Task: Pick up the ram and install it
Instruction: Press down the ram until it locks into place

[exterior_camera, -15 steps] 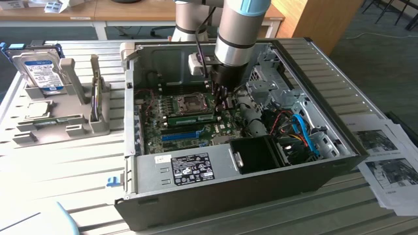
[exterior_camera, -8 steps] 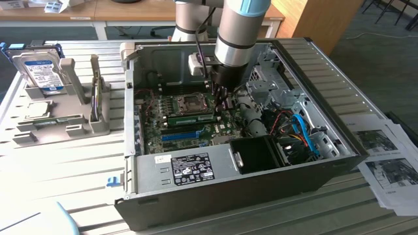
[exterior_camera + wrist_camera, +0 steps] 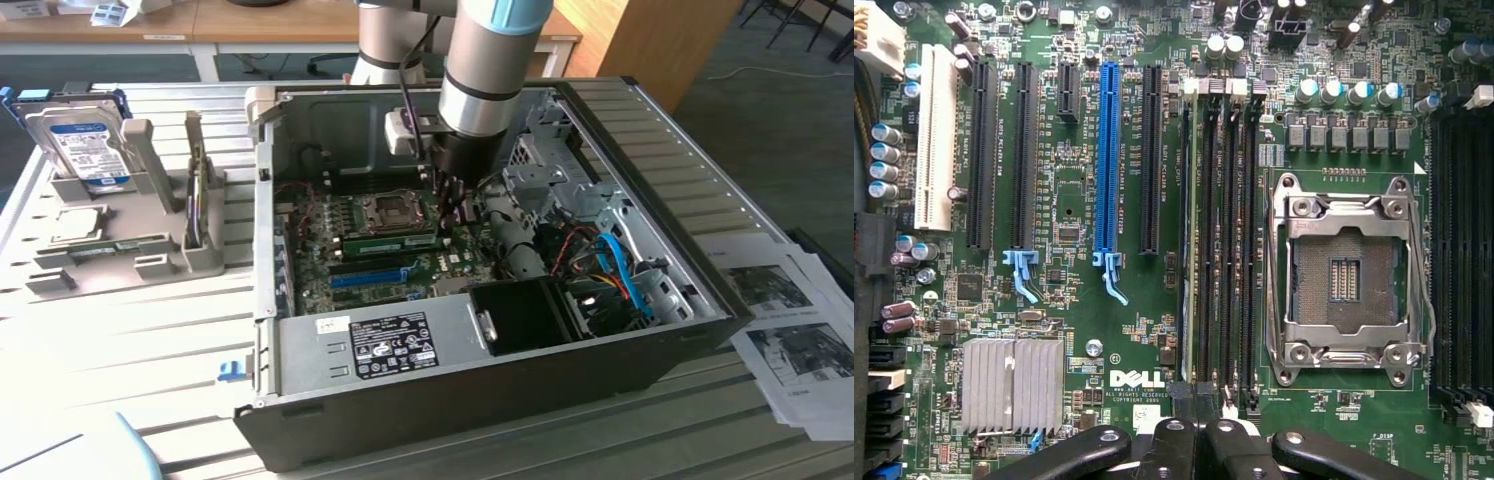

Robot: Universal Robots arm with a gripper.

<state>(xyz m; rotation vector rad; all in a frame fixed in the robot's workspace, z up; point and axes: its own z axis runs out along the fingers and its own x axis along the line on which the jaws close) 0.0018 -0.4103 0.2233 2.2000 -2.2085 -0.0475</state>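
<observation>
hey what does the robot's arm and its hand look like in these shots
The arm is a stout silver-grey tube with a light blue band at its joint and a black wrist section below. A black cable runs down beside it, past a small white box. The hand is black, with rounded link pieces fixed by shiny bolts.

Exterior view: high and off the arm, angled down into the open black-and-grey computer case (image 3: 454, 370) on the slatted bench (image 3: 134, 330).
Wrist view: close, straight down onto the green motherboard (image 3: 1124, 345).
Shared: the motherboard (image 3: 387, 262), its bright blue slot (image 3: 368, 277) (image 3: 1108, 150), silver processor socket (image 3: 392, 209) (image 3: 1344, 275).
</observation>
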